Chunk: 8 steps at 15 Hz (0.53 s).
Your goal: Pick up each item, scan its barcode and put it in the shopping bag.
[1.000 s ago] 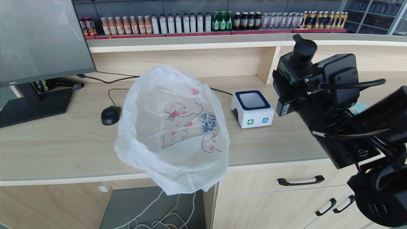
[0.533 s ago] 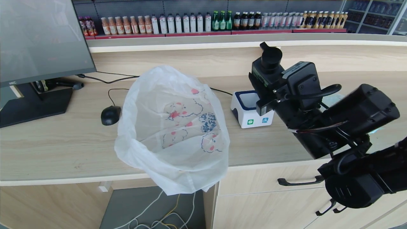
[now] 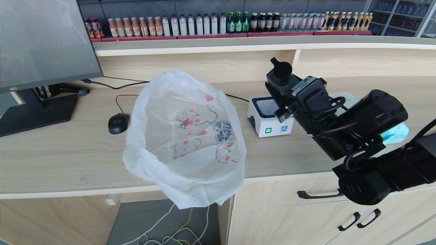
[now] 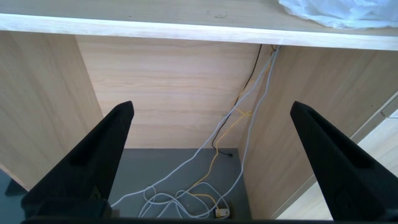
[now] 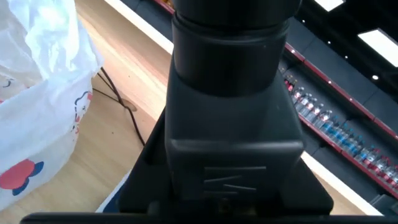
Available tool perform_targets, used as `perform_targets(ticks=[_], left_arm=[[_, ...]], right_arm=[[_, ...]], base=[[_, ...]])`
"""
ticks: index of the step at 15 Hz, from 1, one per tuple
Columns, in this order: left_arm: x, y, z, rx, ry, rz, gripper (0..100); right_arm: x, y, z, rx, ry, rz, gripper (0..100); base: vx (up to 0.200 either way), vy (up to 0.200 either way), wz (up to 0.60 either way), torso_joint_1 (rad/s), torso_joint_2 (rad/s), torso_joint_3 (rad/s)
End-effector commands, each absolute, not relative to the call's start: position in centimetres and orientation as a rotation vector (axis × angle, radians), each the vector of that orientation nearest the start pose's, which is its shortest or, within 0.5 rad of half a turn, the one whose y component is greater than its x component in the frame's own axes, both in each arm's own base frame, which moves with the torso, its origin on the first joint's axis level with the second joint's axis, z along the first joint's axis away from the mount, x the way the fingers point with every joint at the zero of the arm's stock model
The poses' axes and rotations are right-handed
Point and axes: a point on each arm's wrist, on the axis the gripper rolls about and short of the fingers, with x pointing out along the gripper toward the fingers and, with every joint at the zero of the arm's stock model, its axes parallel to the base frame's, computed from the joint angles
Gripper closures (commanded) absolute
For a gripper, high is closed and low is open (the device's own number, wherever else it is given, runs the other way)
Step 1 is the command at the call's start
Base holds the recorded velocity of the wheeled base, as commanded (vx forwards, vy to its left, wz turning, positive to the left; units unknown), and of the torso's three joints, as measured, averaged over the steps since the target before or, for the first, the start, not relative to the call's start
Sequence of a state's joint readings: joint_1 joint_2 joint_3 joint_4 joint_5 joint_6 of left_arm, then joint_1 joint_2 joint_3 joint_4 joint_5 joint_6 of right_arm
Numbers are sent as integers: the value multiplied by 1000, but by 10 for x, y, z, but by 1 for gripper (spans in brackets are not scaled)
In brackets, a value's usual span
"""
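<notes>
A monitor [image 3: 44, 41] is standing at the left end of the table [image 3: 68, 153], and a mouse [image 3: 119, 123] is lying near its stand. The left tool [image 4: 211, 109] is hanging below the table edge with its fingers spread wide apart and nothing between them, pointing toward cables [image 4: 205, 186] on the floor. The bag [image 3: 184, 136] is sitting open in the middle of the table, its bottom resting on the table behind the front edge. Just to its right, the scanner [image 3: 269, 117] is resting on the table with its window facing up. The right tool [image 3: 287, 92] is clamped on a black bottle [image 3: 280, 73], holding it cap up above the scanner's right edge. Behind that arm, a teal pack [image 3: 395, 133] is lying on the table. Rows of drinks [image 3: 221, 23] are lining the back shelf.
</notes>
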State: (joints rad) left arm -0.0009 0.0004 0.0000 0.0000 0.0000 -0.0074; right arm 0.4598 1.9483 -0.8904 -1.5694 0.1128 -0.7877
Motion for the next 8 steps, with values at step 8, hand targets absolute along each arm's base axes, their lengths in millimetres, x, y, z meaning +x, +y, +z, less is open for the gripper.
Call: perform_targets(ticks=[8], left_arm=[[-23,0,75,-8,0,-2,0]], right_arm=[[340,159,200,-790,-791,439,100]], base=[[0,0,0,0,0,0]])
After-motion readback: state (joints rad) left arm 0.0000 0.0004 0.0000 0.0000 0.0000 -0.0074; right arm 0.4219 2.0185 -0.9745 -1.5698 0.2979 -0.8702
